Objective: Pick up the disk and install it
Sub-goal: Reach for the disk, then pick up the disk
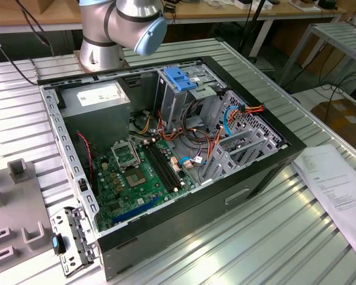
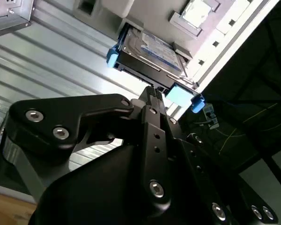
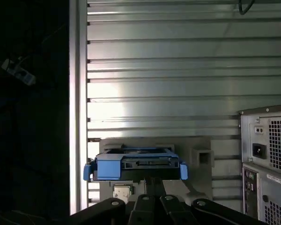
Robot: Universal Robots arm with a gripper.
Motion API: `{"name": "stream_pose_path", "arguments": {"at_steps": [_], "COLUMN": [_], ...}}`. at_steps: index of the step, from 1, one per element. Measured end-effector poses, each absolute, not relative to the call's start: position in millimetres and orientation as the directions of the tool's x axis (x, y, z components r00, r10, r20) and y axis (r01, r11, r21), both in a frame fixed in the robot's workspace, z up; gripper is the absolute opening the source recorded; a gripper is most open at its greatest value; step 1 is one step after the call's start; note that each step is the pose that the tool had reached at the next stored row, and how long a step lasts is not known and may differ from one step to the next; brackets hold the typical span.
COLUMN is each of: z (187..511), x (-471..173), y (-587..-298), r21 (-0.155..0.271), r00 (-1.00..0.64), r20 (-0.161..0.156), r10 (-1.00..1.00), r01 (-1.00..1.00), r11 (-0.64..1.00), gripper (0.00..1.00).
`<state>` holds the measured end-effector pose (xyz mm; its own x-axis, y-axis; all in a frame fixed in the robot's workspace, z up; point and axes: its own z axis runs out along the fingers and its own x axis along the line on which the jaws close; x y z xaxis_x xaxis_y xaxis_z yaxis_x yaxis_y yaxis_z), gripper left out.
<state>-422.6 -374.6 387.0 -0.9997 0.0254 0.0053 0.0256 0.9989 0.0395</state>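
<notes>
The disk (image 3: pixel 136 164) is a grey drive in a bright blue carrier with tabs at both ends. It hangs from my gripper above a grey fixture plate (image 3: pixel 196 146) on the ribbed metal table. In the second wrist view the disk (image 2: pixel 152 49) shows its labelled top face. My gripper (image 3: pixel 153 180) holds the disk's carrier by its near edge, at the middle of the blue rail. Its two black fingers stand pressed together, and their tips (image 2: pixel 151 91) are on the carrier.
An open computer case (image 1: pixel 267 122) lies on the table with a metal drive cage topped by a blue bracket (image 1: pixel 179 77). The arm's base (image 1: pixel 121 24) stands behind it. A paper sheet (image 1: pixel 338 184) lies at the exterior view's right. Another case's rear (image 3: pixel 269 154) stands beside the fixture.
</notes>
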Motion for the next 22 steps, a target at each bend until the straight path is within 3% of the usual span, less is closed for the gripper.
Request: {"name": "stream_pose_path", "arguments": {"at_steps": [2, 18, 22], "z": [386, 386, 386], "x": [-454, -457, -457], "y": [-374, -374, -374], "r21": [0.039, 0.039, 0.039], "r00": [-1.0, -1.0, -0.993], "r20": [0.005, 0.005, 0.005], "r10": [0.025, 0.025, -0.116], "r01": [0.026, 0.025, -0.116], "r11": [0.999, 0.999, 0.992], "gripper": [0.11, 0.11, 0.11]}}
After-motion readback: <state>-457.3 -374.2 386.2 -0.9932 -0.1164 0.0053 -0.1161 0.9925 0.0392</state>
